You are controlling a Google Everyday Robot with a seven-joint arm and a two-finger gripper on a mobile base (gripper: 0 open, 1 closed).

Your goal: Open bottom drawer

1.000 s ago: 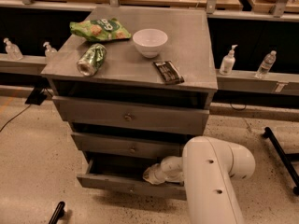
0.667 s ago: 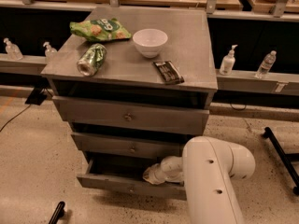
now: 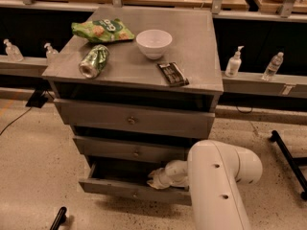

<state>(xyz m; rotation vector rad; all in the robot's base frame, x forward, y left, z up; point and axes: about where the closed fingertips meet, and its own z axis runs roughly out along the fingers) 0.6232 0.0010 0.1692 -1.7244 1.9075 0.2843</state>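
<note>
The grey cabinet [image 3: 144, 75] has three drawers. The bottom drawer [image 3: 120, 189] is the lowest and slimmest; it stands pulled out a little, with a dark gap behind its front panel. Its small knob [image 3: 135, 194] shows low on the front. My white arm [image 3: 218, 176] reaches in from the lower right. My gripper [image 3: 156, 178] sits at the top edge of the bottom drawer's front, right of centre, partly inside the opening. The middle drawer [image 3: 129, 150] and the top drawer [image 3: 132, 119] are closed.
On the cabinet top lie a green chip bag [image 3: 101, 30], a green can on its side [image 3: 94, 61], a white bowl [image 3: 154, 43] and a dark snack bar [image 3: 172, 74]. Bottles [image 3: 233, 62] stand on the ledge behind. A black stand leg [image 3: 288, 157] lies at right.
</note>
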